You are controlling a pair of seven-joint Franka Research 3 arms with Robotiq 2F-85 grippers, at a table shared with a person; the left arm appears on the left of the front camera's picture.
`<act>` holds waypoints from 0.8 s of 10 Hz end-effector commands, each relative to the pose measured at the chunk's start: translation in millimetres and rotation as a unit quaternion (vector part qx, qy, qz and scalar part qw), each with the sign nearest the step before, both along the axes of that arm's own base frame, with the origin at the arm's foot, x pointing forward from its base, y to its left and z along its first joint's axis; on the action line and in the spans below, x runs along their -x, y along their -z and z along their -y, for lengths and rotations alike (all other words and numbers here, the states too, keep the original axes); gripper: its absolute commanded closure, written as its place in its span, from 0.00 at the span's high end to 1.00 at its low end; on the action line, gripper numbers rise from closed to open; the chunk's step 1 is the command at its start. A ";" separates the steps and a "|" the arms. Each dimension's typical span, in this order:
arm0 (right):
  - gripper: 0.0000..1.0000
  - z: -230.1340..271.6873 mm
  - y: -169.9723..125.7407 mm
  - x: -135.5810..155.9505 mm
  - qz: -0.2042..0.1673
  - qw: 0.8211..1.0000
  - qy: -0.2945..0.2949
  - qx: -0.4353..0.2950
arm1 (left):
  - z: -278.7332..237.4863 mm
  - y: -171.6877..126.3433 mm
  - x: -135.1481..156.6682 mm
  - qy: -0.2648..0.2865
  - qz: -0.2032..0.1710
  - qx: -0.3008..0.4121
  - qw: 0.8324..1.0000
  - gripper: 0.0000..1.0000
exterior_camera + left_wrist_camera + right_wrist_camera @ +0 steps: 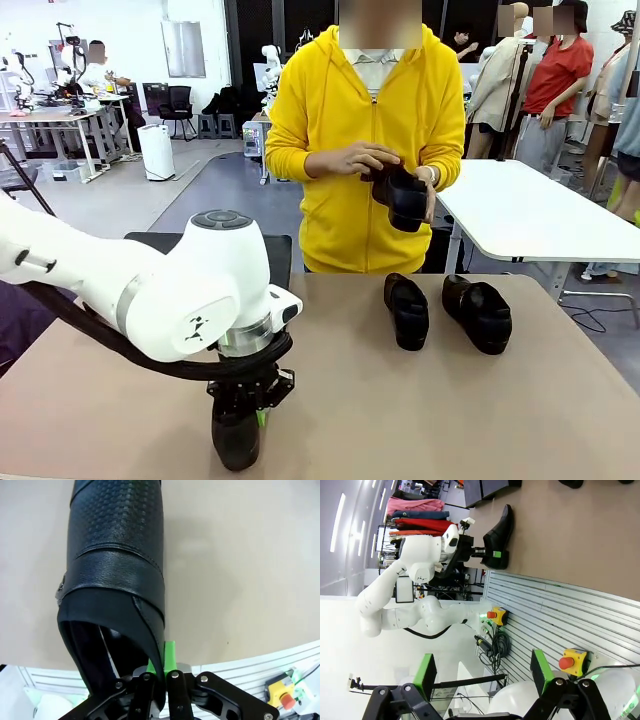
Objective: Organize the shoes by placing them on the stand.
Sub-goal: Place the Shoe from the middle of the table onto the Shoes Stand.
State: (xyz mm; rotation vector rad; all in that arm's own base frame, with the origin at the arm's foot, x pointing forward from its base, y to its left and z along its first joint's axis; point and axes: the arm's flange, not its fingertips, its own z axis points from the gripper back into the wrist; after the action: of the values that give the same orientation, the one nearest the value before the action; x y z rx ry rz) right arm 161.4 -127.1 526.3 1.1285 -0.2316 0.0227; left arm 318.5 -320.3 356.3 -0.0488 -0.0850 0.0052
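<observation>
**A:** Nearest us, the left gripper (162,662) is pressed together on a shoe (115,555), pinching one wall of the heel collar. That's at the table's (400,410) near left. I can't tell whether the sole is lifted.

**B:** Will that hold?

**A:** Likely. The collar looks thin but firm. The leather is textured and the weight seems to sit low in the sole, so it may swing or slip. A deeper bite would be safer.

**B:** And rightward?

**A:** The stand (280,258) sits behind the arm. The second shoe (407,311) and third shoe (478,314) lie near each other, apart. The person's hands (360,160) hold the fourth shoe (403,195). The right gripper (484,672) is spread wide, empty.
</observation>
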 end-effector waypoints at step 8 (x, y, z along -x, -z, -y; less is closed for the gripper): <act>1.00 1.5 -3.7 0.1 0.016 1.000 -0.003 -0.009 | -95.5 -132.7 99.5 0.057 0.083 -0.092 0.991 0.00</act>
State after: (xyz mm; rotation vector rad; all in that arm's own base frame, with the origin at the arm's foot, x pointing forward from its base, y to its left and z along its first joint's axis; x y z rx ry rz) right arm 161.5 -127.1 526.2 1.1286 -0.2307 0.0230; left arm 214.8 -230.5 494.8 0.0929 -0.2268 -0.2150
